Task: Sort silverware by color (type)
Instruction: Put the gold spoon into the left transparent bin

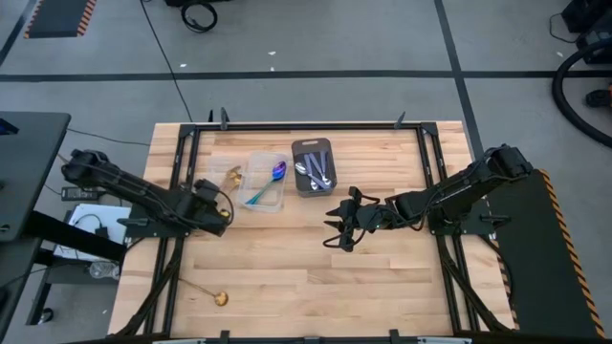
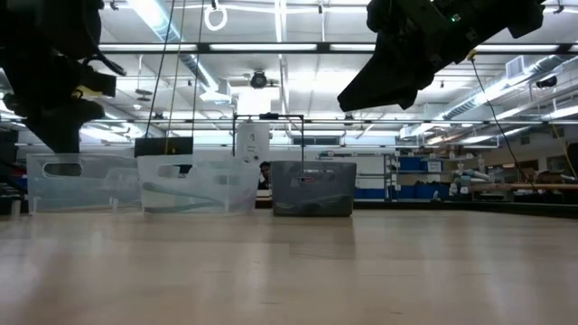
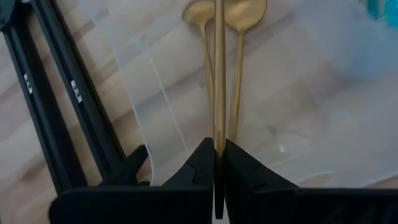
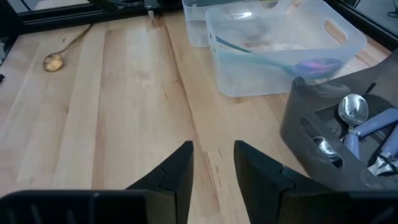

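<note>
My left gripper (image 1: 214, 203) is shut on a gold spoon (image 3: 219, 68) over the left clear container (image 1: 222, 177), where two more gold spoons (image 3: 239, 74) lie. A rainbow spoon lies in the middle clear container (image 1: 279, 203). Silver spoons (image 1: 316, 170) lie in the dark tray (image 1: 328, 145). Another gold spoon (image 1: 207, 292) lies flat on the table near the front left; it also shows in the right wrist view (image 4: 55, 60). My right gripper (image 1: 337, 225) is open and empty above the table's middle, in front of the tray (image 4: 298, 118). My left gripper pinches the gold spoon's thin handle (image 3: 219, 134) between its two fingers (image 3: 199, 165). The handle crosses the fingers and sticks up from them towards the wrist camera. The spoon's bowl end leaves the picture over the left clear container; the spoon is lifted clear of the two spoons below.
The two clear containers and the dark tray stand in a row at the table's far middle; in the low view they are the clear walls (image 2: 194, 185) and the dark wall (image 2: 312, 190). Black frame rails (image 3: 68, 106) run along the table's left side. Bare wood lies in the near half.
</note>
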Tool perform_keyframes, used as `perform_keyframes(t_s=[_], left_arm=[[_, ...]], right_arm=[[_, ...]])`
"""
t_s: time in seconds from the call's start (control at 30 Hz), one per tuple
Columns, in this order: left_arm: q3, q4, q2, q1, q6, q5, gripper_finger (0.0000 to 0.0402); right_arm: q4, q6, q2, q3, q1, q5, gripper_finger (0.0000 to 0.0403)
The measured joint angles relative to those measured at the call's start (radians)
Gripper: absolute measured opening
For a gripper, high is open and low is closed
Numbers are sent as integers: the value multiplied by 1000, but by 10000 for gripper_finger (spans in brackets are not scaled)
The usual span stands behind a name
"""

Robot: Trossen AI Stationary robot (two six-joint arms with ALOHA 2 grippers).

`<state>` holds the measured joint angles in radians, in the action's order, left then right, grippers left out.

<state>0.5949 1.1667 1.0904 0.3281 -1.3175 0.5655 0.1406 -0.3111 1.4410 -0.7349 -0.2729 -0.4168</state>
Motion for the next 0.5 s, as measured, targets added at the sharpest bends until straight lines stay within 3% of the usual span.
perform_keyframes(t_s=[0.5], left_arm=[[0,-24,158,-12,7,-76,24]], right_arm=[[1,0,0,0,0,0,125]])
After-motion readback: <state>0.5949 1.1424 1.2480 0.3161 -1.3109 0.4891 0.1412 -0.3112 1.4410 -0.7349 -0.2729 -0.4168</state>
